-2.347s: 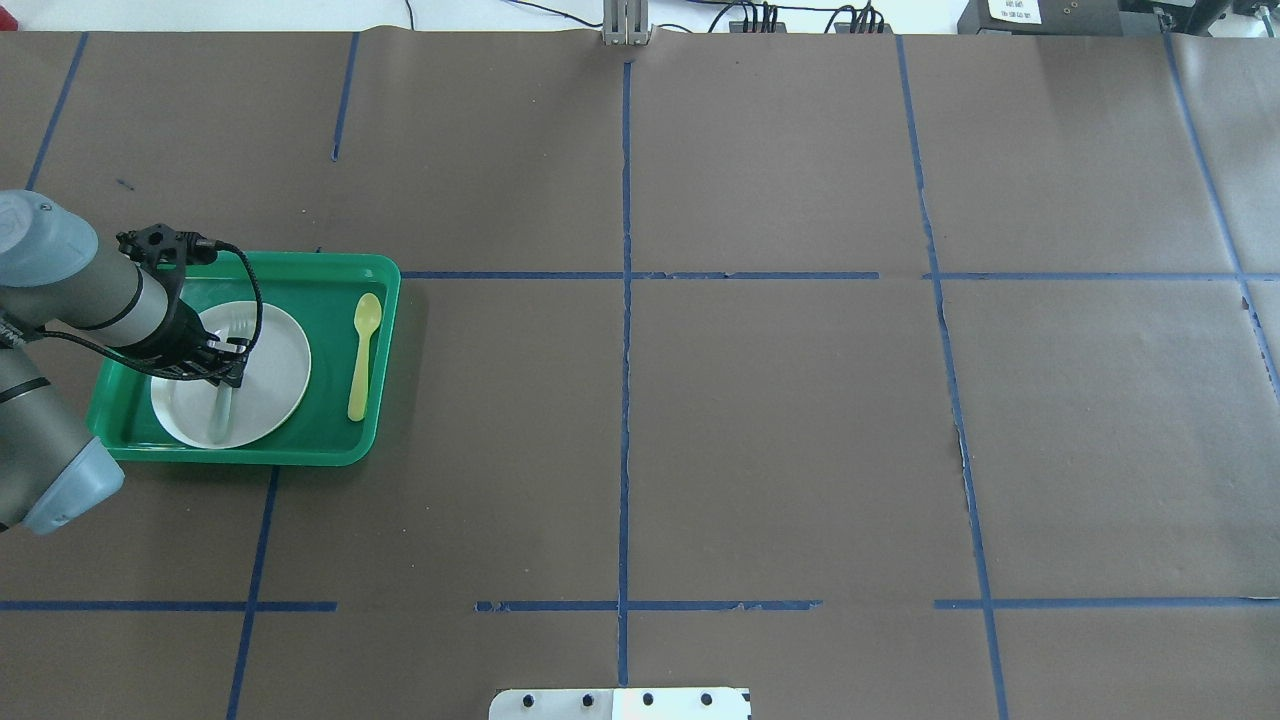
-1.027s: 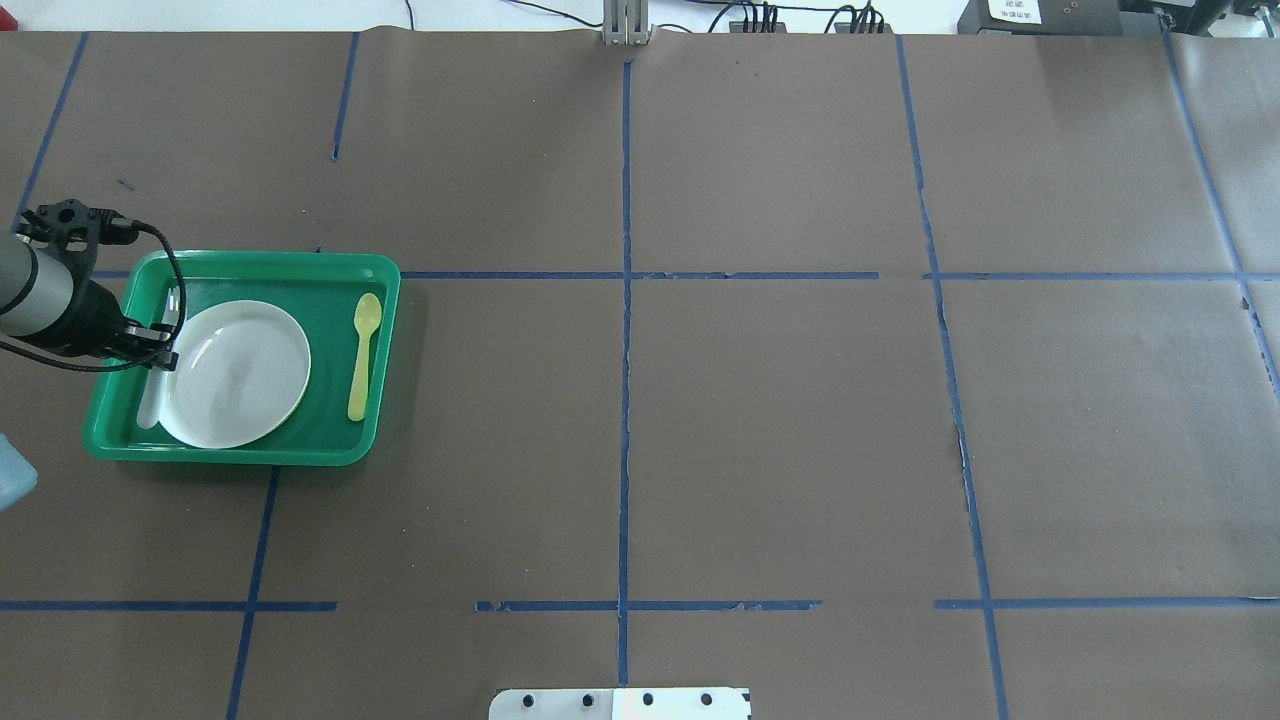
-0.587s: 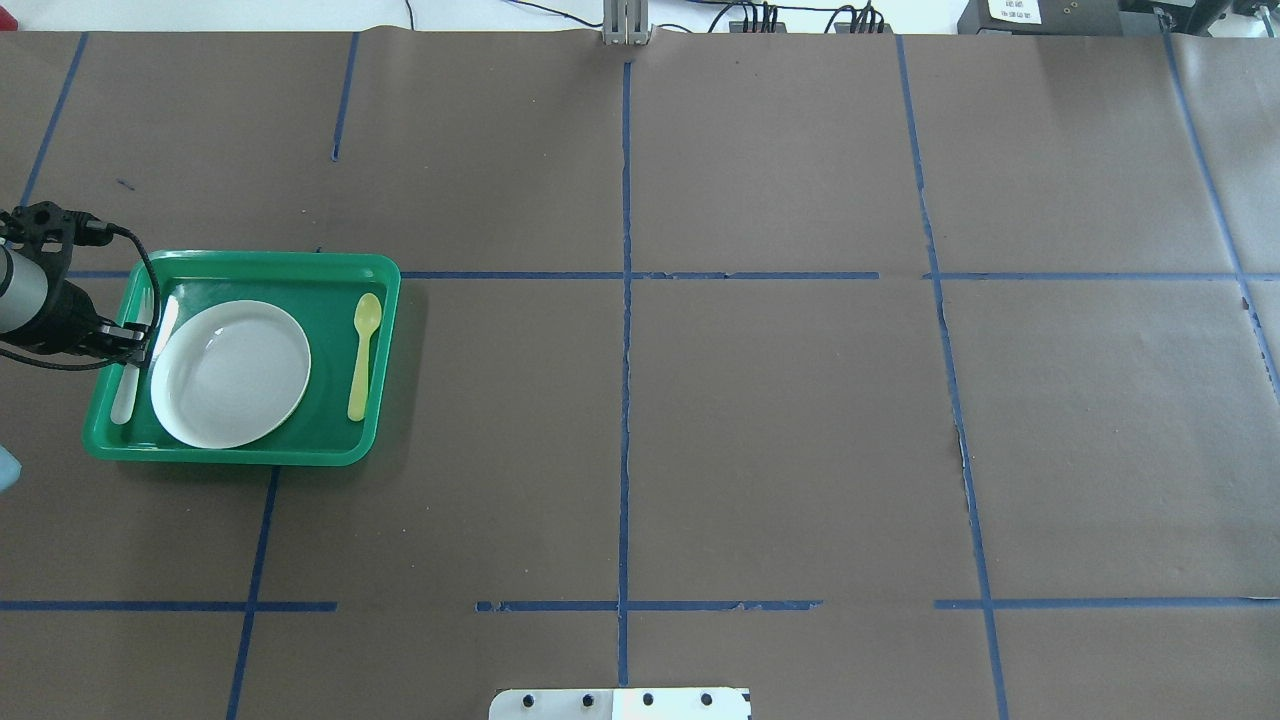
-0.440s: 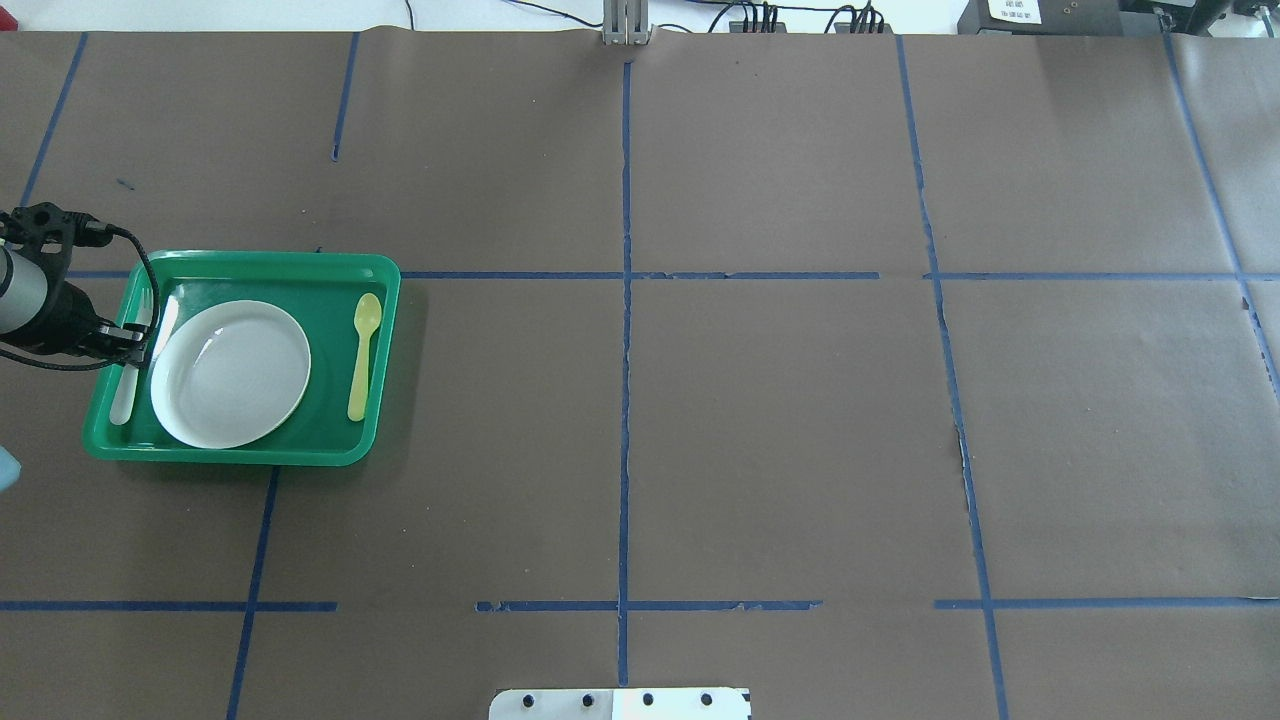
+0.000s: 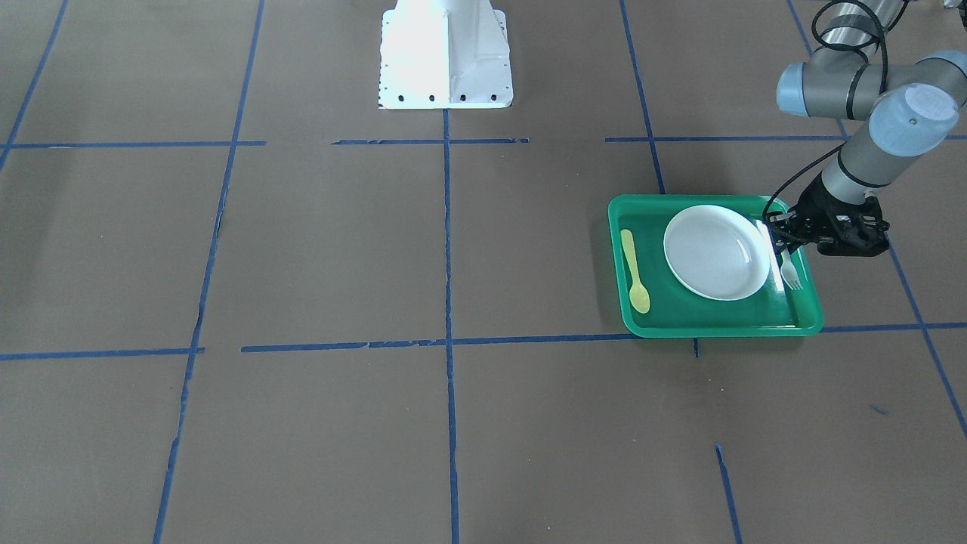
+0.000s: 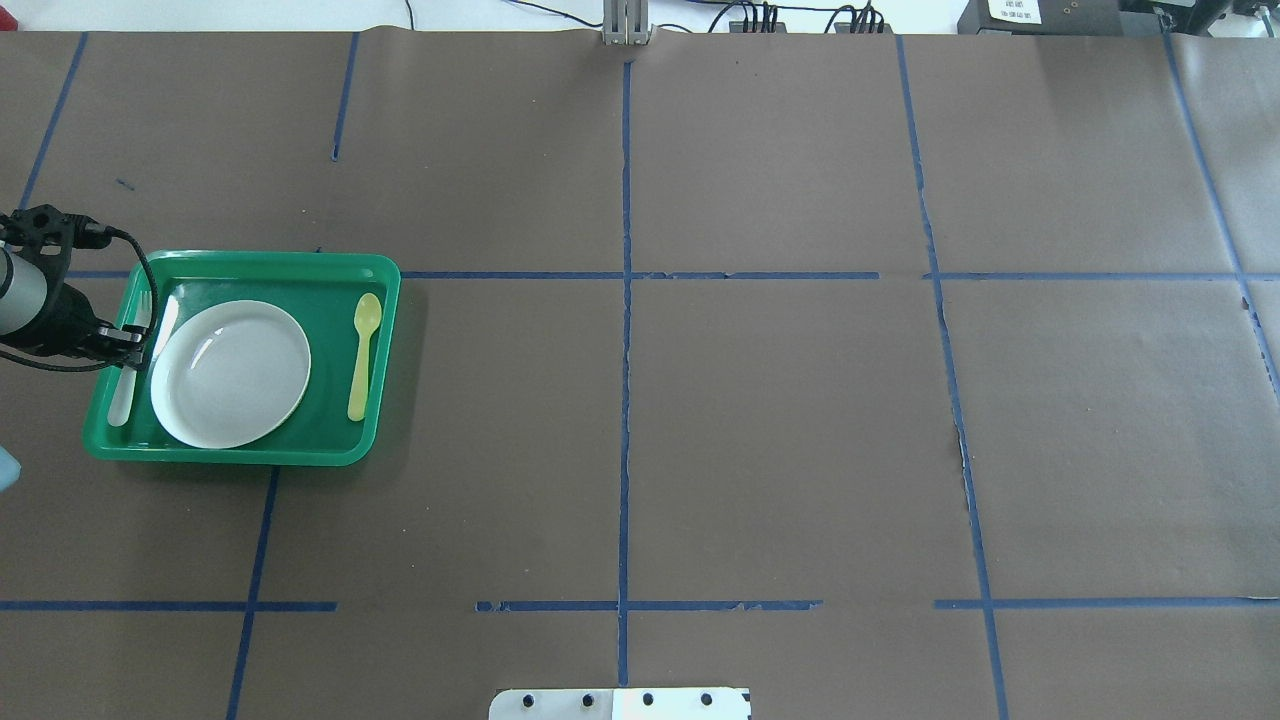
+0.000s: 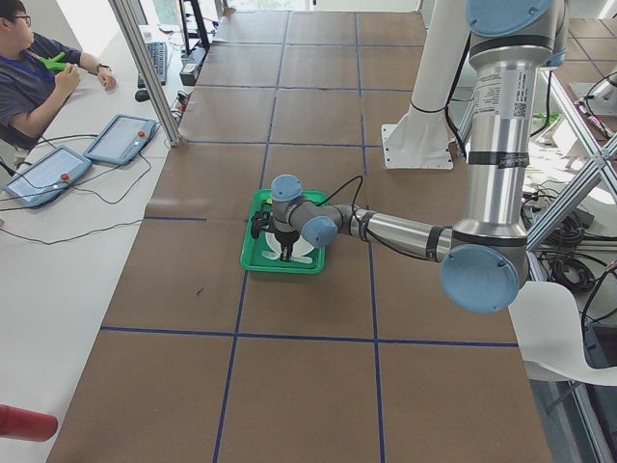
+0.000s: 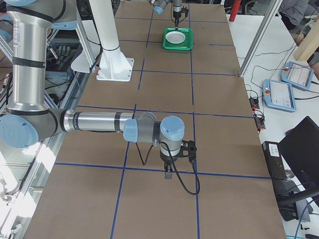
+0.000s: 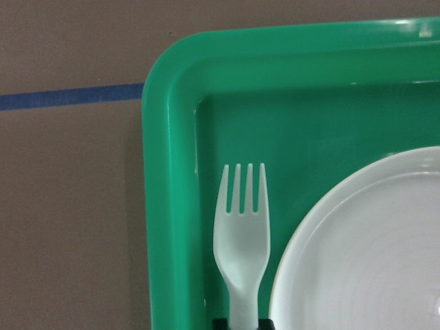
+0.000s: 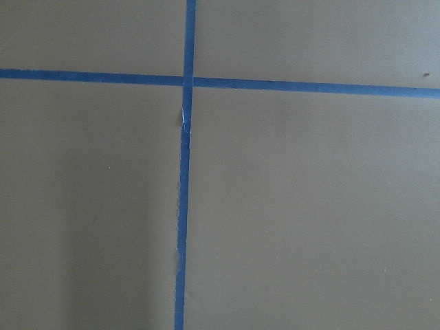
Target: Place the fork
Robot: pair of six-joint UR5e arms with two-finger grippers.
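The pale plastic fork lies lengthwise in the narrow strip of the green tray between its left rim and the white plate. My left gripper is shut on the fork's handle, low over the tray. In the left wrist view the fork points its tines at the tray's far corner, with the plate right beside it. In the front view the fork sits at the tray's right side under the gripper. My right gripper shows only in the right side view; I cannot tell its state.
A yellow spoon lies in the tray on the plate's other side. The tray's left rim is close beside the fork. Blue tape lines cross the brown table. The white robot base stands at the table's near edge.
My left gripper has carried the fork from above the plate leftward to the tray's left strip and raised it a little. Over the last half second it has barely moved.
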